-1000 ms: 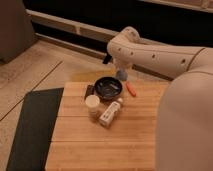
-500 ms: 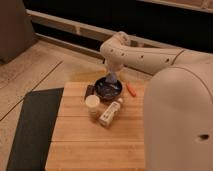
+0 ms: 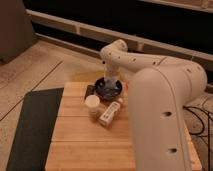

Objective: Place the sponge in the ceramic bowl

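Hand (image 3: 110, 82), fingers drawn together, hangs at the end of my robot's white arm (image 3: 150, 75), which sweeps in from the right over the wooden surface (image 3: 80, 140). A dark mat (image 3: 35, 125) lies on the floor along the surface's left side. The glossy dark ceramic bowl (image 3: 98, 89) sits near the far edge, directly under the hand, with a white rectangular bottle (image 3: 109, 114) and a small cream cup (image 3: 92, 103) just in front of it. At the fingertips, low over the bowl's middle, shows a pale-blue block I take for the sponge (image 3: 110, 87), apparently clamped. Whether it touches the bottom I cannot tell. I judge the placing step is in hand. Next, the fingers must part, then the hand must rise clear of the rim.
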`<state>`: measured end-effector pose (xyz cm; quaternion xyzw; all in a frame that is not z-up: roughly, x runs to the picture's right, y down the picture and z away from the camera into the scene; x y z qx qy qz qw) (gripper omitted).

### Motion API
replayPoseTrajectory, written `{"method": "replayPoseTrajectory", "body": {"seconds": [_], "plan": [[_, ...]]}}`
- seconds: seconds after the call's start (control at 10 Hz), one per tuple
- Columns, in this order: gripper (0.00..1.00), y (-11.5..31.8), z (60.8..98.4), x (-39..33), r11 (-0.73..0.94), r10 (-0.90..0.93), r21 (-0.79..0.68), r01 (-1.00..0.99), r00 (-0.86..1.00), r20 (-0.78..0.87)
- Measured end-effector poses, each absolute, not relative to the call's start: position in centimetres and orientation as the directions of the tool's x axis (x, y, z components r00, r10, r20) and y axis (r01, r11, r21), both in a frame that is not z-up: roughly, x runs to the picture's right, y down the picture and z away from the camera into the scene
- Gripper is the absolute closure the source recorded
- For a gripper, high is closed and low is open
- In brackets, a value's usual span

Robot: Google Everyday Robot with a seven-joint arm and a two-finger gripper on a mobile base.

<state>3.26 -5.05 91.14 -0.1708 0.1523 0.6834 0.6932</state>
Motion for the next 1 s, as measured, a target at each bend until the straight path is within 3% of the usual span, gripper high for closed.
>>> {"method": "replayPoseTrajectory", "body": {"seconds": [0.4,0.5,0.9,1.0], "plan": [[1.00,-2.4,95.6,1.5,0.012,0.854,-0.040,-0.999,0.031,-0.519],[0.96,-2.1,96.4,1.4,0.001,0.842,-0.035,-0.999,0.019,-0.538],[0.57,-1.6,97.6,2.8,-0.053,0.819,-0.010,-0.999,-0.038,-0.573],[0.55,-1.6,97.6,2.9,-0.054,0.817,-0.007,-0.999,-0.040,-0.575]]}}
